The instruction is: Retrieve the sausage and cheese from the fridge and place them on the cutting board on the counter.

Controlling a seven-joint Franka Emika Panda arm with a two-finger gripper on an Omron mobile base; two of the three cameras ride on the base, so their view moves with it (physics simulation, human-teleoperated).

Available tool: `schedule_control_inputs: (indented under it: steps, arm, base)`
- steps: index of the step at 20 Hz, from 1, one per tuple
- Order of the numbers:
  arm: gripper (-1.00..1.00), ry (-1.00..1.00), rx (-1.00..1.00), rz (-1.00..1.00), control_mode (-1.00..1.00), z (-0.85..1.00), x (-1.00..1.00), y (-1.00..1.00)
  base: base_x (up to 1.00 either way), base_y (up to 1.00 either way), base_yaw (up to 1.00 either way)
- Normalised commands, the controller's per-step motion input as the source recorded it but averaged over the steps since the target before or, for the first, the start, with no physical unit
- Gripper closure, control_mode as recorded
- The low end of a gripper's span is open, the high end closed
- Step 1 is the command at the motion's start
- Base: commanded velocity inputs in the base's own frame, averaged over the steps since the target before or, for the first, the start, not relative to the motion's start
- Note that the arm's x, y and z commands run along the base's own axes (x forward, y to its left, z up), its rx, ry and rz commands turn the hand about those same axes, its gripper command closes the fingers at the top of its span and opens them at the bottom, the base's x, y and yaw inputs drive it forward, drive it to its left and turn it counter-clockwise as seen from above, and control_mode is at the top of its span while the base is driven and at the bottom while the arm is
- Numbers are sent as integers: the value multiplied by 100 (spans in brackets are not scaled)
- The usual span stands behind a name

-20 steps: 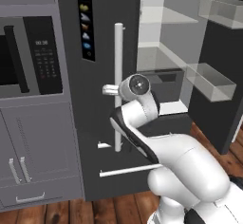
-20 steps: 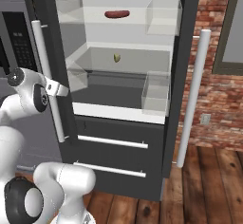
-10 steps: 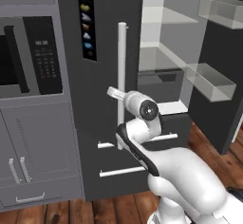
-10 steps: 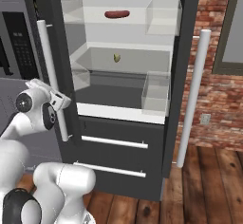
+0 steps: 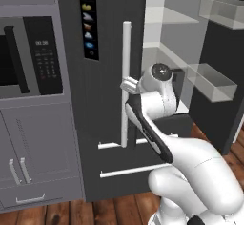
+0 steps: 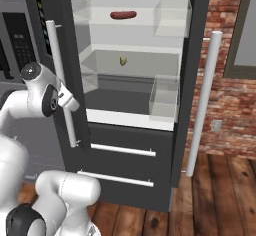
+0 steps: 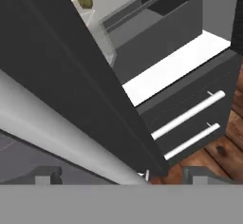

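The fridge (image 6: 125, 165) has both doors swung open. The sausage (image 6: 123, 15), a reddish-brown link, lies on the upper shelf. The cheese (image 6: 122, 60) (image 7: 85, 0), a small yellow-olive chunk, sits on the shelf below. My gripper (image 5: 127, 85) (image 6: 70, 101) (image 7: 122, 178) is at mid-height by the left door's silver bar handle (image 5: 126, 47) (image 6: 54, 55) (image 7: 52, 123). It is open, and the bar runs beside its spread fingertips. Nothing is held. The cutting board and the counter are out of view.
A grey cabinet with a black-panelled oven (image 5: 38, 62) stands left of the fridge. The right door's long handle (image 6: 204, 100) juts out in front of a brick wall (image 6: 230, 105). Clear bins (image 6: 165, 97) line the shelves. Two drawers (image 7: 190, 116) sit low, above the wooden floor.
The arm's wrist dipped and then rose again beside the left door's handle. The handle has drifted slightly right in both base views. The jaws stayed wide open.
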Motion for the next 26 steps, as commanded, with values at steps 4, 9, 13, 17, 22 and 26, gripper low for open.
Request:
schedule_control_inputs:
  steps: [4, 9, 13, 17, 22, 26]
  arm:
    - [-100, 38, 0, 15, -100, 33, -36, -9]
    - [-100, 18, 7, 15, -100, 24, -31, -45]
    - [-100, 3, 9, 15, -100, 9, -34, -46]
    - [-100, -10, 8, 4, -100, 0, -3, -29]
    - [-100, -24, 4, -3, -100, -3, 24, -20]
    - [-100, -9, 0, -28, -100, -4, 38, -19]
  base:
    - [0, 0, 0]
    - [0, 0, 0]
    - [0, 0, 0]
    - [0, 0, 0]
    - [0, 0, 0]
    - [0, 0, 0]
